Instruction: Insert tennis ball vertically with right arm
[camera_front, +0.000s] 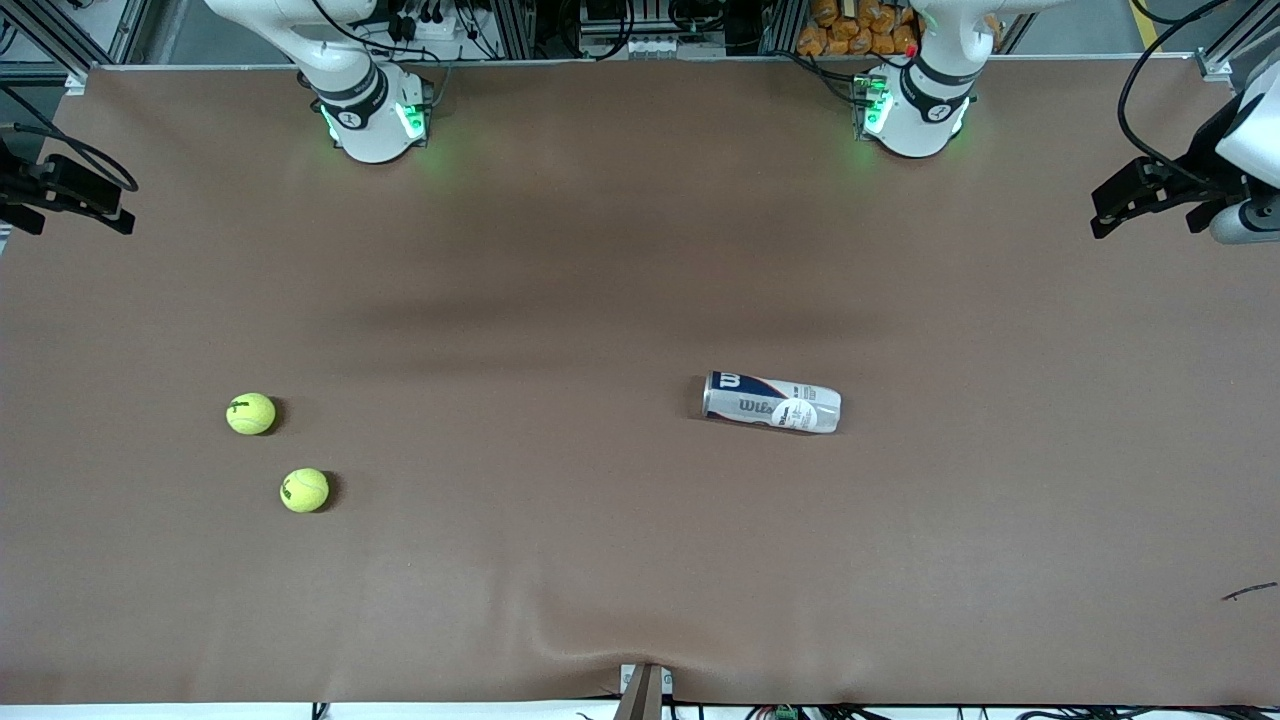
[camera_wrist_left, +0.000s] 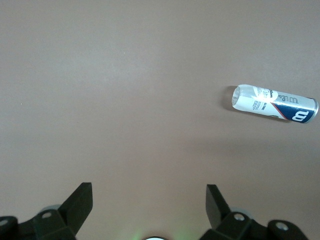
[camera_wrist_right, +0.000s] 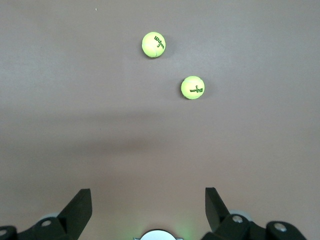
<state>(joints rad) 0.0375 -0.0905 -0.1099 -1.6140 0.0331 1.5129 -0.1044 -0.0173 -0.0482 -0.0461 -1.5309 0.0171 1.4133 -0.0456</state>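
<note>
In the right wrist view, two tennis balls (camera_wrist_right: 154, 44) (camera_wrist_right: 192, 87) lie on the worktop (camera_wrist_right: 75, 110), upper centre of frame, well apart from the empty, wide-open right hand (camera_wrist_right: 148, 200). The left hand (camera_wrist_left: 149, 197), also open, waits; its can (camera_wrist_left: 274, 102) lies sideways.

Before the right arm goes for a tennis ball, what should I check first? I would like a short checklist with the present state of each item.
1. Right gripper open and holding nothing: ok.
2. Left gripper open and holding nothing: ok.
3. Two tennis balls lie apart toward the right arm's end of the table, the first ball farther from the front camera than the second ball: ok.
4. Ball can upright for a vertical insert: not ok, it lies on its side on the table.
5. Can mouth open: cannot tell.
6. Both arms waiting at the table's ends, away from balls and can: ok.
</note>
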